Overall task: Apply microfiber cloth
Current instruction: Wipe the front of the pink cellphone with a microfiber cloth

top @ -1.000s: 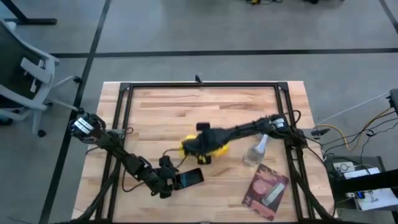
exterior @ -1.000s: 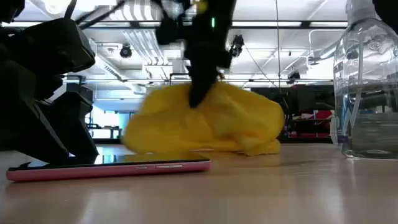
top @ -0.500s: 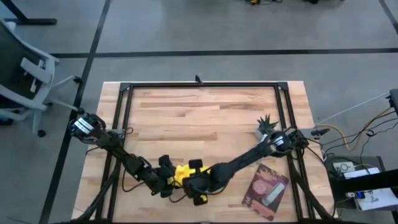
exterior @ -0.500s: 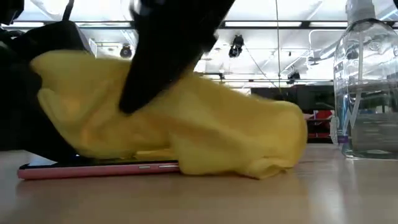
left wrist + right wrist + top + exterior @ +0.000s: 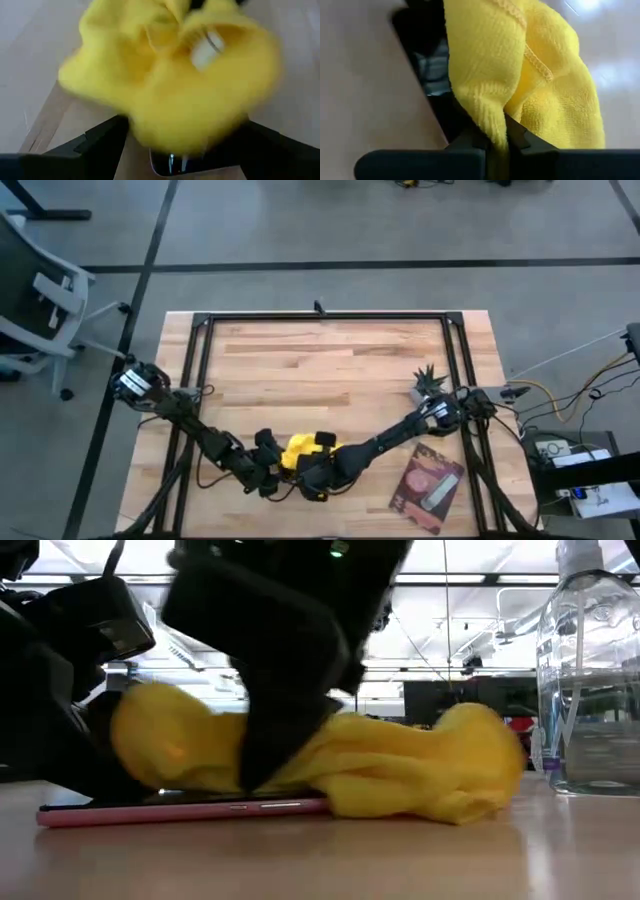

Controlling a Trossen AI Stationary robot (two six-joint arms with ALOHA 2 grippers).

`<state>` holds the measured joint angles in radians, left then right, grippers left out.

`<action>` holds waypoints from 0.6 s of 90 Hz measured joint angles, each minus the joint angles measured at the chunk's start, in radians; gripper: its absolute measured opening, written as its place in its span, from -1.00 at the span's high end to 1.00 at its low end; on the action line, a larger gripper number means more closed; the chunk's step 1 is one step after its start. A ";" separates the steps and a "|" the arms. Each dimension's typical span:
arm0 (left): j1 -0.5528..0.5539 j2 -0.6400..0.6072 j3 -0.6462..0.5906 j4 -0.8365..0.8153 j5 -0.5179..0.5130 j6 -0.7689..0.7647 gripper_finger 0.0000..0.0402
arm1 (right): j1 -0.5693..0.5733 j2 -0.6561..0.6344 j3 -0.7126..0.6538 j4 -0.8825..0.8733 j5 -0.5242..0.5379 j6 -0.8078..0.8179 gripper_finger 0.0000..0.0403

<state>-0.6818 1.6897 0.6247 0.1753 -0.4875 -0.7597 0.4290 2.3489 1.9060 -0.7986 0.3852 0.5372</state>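
The microfiber cloth [image 5: 298, 451], bright yellow and bunched, lies partly on a dark phone with a pink edge [image 5: 180, 810] near the table's front edge, left of the middle. My right gripper [image 5: 497, 142] is shut on the cloth from above. My left gripper [image 5: 270, 472] reaches in from the left and is open around the phone's end. The cloth hides most of the phone's screen in the high view. My left gripper has the phone's end [image 5: 170, 162] between its two fingers [image 5: 102, 142], coming level from the table's left. The phone lies flat on the table. My right gripper pinches a fold of the cloth [image 5: 492, 117] between its two fingers, pointing down and slanting from the table's right. The cloth spreads slack below the fingers, part on the phone's screen [image 5: 432, 67] and part on the table [image 5: 440, 802].
A clear spray bottle [image 5: 590, 670] stands to the right of the cloth. A pink-and-dark flat packet [image 5: 428, 485] lies at the front right. A black frame [image 5: 320, 318] rims the wooden table [image 5: 330, 360], whose far half is bare wood.
My right gripper has carried the cloth from the table's middle toward the near edge and left, down onto the phone at my open left gripper. In the last half second it has dragged the cloth a little rightward over the phone, bunching it lower.
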 joint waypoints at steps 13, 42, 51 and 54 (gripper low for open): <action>-0.002 0.000 0.000 0.000 -0.001 -0.009 -0.55 | 0.005 -0.004 -0.005 -0.075 0.016 0.131 1.00; -0.002 0.000 0.000 0.001 -0.004 -0.016 -0.54 | 0.007 0.004 -0.013 0.236 -0.044 0.109 1.00; -0.002 0.000 0.000 0.001 -0.008 -0.016 -0.54 | 0.002 0.004 -0.013 0.300 -0.031 0.104 1.00; -0.002 0.000 0.000 0.001 -0.009 -0.016 -0.54 | 0.000 0.004 -0.013 0.296 -0.007 0.125 1.00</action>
<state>-0.6842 1.6897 0.6247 0.1765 -0.4961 -0.7761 0.4288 2.3531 1.8931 -0.5030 0.3780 0.6620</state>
